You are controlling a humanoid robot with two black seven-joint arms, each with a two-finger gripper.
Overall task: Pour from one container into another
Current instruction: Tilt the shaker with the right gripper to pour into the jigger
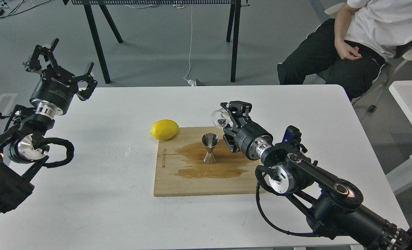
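- While my right gripper (226, 119) pinches the glass cup (219, 118) between its fingers, the cup hangs tipped on its side, up and to the right of the jigger (209, 148), with its mouth seemingly facing left.
- The jigger stands upright on the cutting board (206, 184), long axis vertical, open top cone facing up. So the thing to watch is the offset: the cup's lip sits higher than and a bit right of the jigger's mouth, not clearly over it. I'd guess it needs a small nudge left before anything lands inside.
- The right arm is obviously the one near the jigger. My left gripper (61, 62) is way off to the left of the jigger, past the table's (105, 208) edge, fingers spread wide, holding nothing.
- A lemon (164, 129) sits just left of the jigger, at the board's corner.
- There's a dark wet-looking stain (192, 166) on the board around the jigger's foot.
- Hard to read: the cup is clear, so I can't tell how much is in it. Something dark shows in the bowl, can't say what. Can't see inside the jigger either.
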